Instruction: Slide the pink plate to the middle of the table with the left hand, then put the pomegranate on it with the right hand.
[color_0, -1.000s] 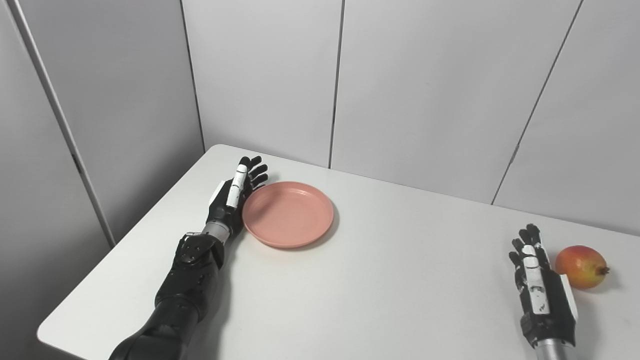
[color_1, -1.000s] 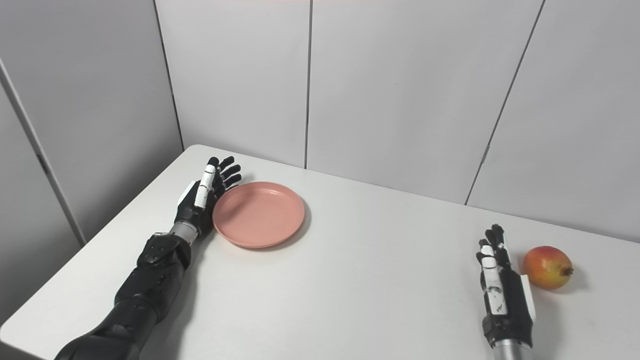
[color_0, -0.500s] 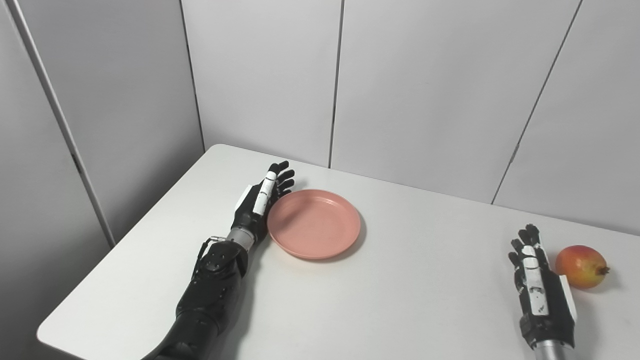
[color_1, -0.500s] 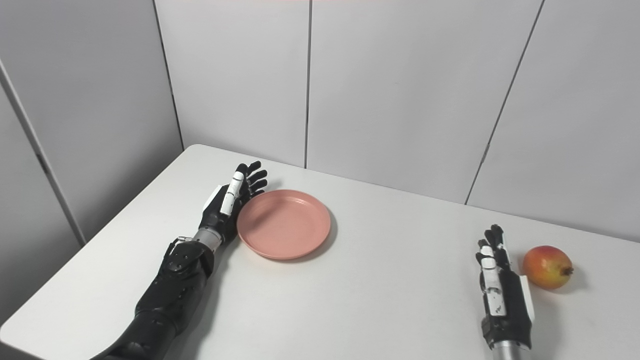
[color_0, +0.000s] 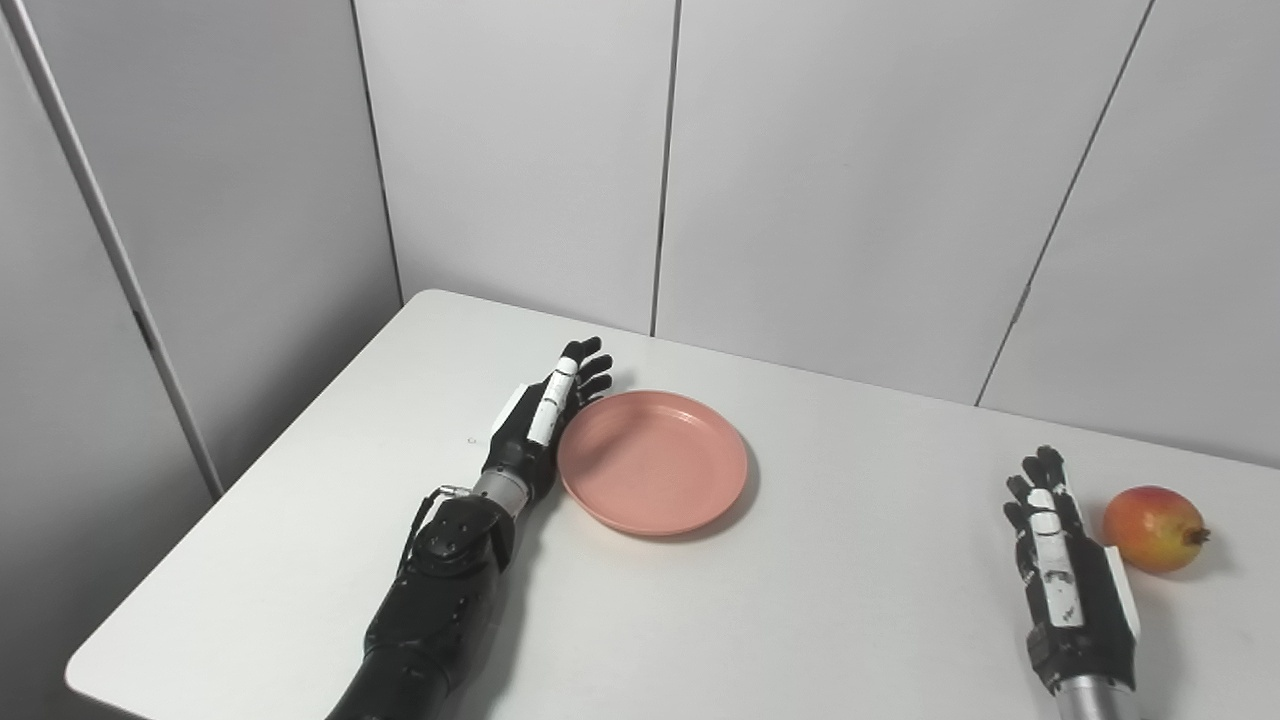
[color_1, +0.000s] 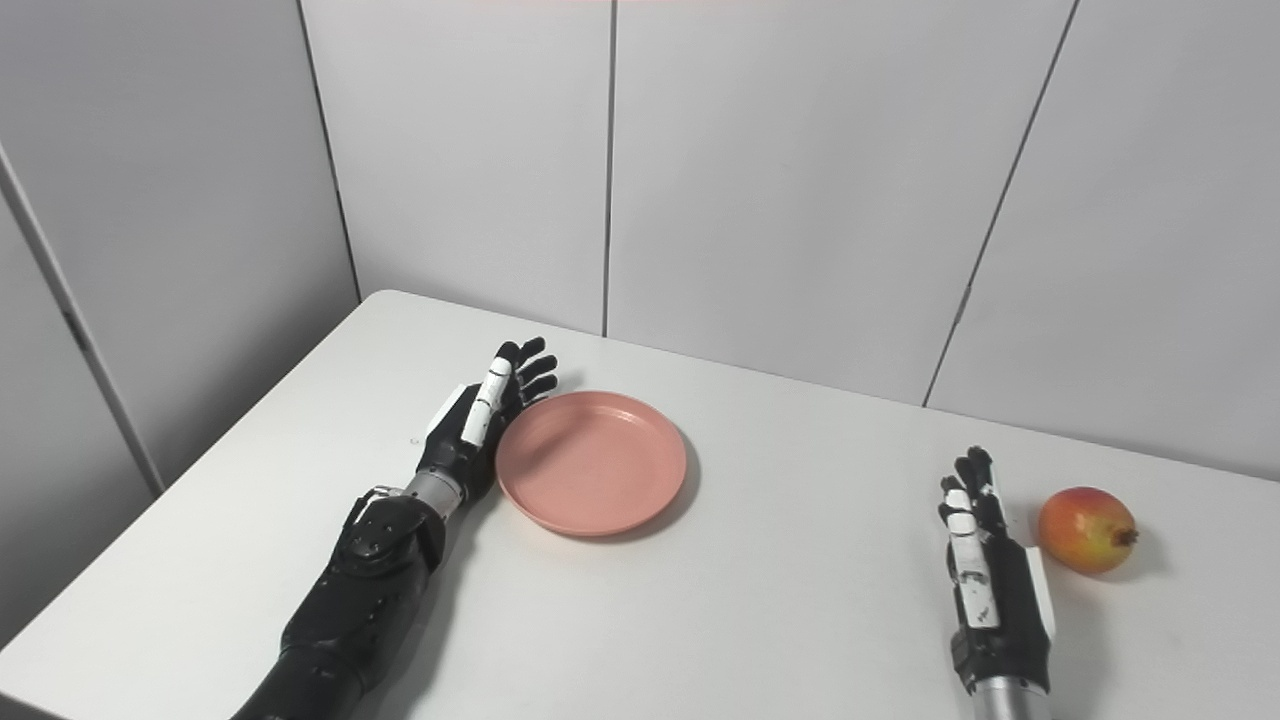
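A pink plate lies flat on the white table, left of the table's middle. My left hand is open, edge-on, fingers straight, with its palm side against the plate's left rim. A red-yellow pomegranate sits at the far right of the table. My right hand is open and empty, resting on edge just left of the pomegranate, a small gap between them. The same scene shows in the right eye view: plate, left hand, pomegranate, right hand.
Grey wall panels stand close behind the table's far edge. The table's left edge runs diagonally beside my left arm.
My left hand has pushed the pink plate to the right, toward the table's middle. The right hand and pomegranate have not moved; the view shifted slightly.
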